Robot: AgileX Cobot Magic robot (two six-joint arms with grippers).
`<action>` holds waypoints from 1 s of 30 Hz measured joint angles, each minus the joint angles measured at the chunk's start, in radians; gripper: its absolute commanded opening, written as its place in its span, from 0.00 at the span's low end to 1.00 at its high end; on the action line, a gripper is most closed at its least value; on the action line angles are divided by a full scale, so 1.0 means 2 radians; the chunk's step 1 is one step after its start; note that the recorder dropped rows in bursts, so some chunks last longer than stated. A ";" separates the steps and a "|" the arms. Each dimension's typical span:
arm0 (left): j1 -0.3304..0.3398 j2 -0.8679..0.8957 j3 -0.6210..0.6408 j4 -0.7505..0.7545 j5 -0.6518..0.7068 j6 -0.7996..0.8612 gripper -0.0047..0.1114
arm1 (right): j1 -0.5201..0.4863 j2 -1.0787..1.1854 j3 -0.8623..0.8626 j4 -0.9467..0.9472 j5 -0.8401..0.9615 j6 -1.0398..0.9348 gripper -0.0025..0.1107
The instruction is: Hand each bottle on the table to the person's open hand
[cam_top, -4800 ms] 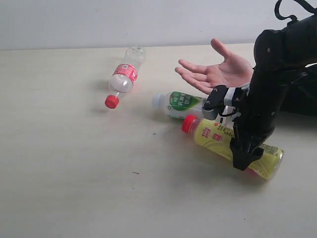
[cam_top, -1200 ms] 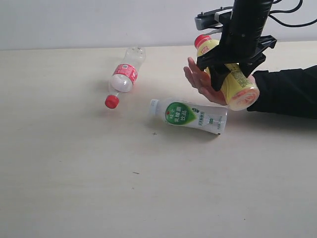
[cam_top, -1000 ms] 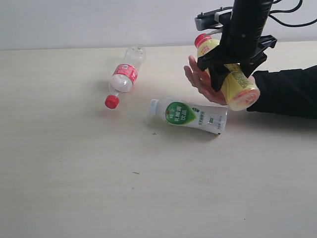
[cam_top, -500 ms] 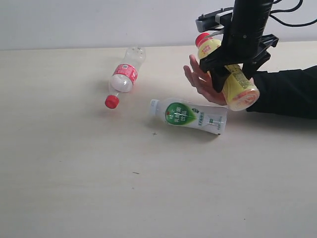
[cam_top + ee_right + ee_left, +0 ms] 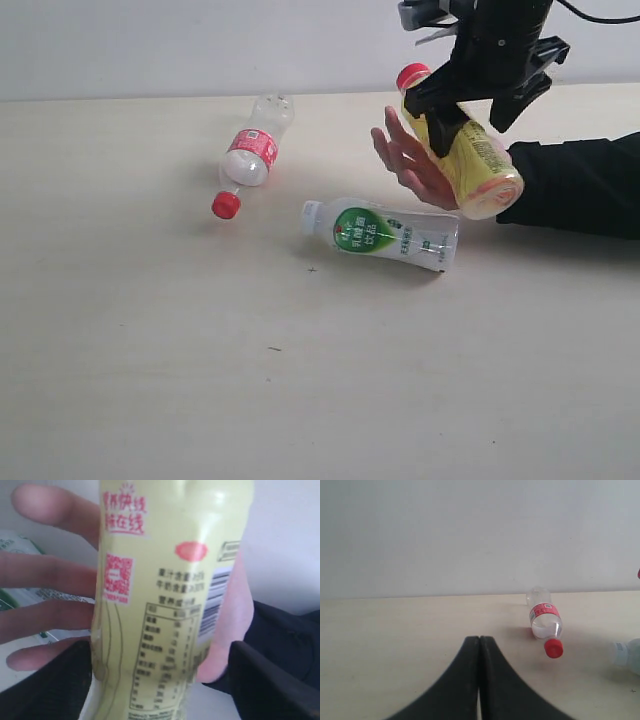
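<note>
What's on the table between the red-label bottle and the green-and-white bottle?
Nothing, just bare table between the red-label bottle and the green-and-white bottle. The exterior view shows it.

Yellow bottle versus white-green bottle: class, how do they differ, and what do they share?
Colour: the yellow bottle is yellow, red-capped; the white-green bottle is white, green-labelled, white-capped. Pose: the yellow bottle tilts in the person's hand; the white-green bottle lies flat on the table. Both are small plastic bottles.
</note>
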 measured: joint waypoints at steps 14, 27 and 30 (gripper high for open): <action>0.000 0.000 0.000 0.000 0.000 0.000 0.04 | 0.000 -0.100 0.000 0.000 0.001 0.000 0.26; 0.000 0.000 0.000 0.000 0.000 0.000 0.04 | 0.000 -0.395 0.290 0.012 -0.161 -0.034 0.02; 0.000 0.000 0.000 0.000 0.000 0.000 0.04 | 0.000 -0.470 0.361 0.062 -0.213 -0.054 0.02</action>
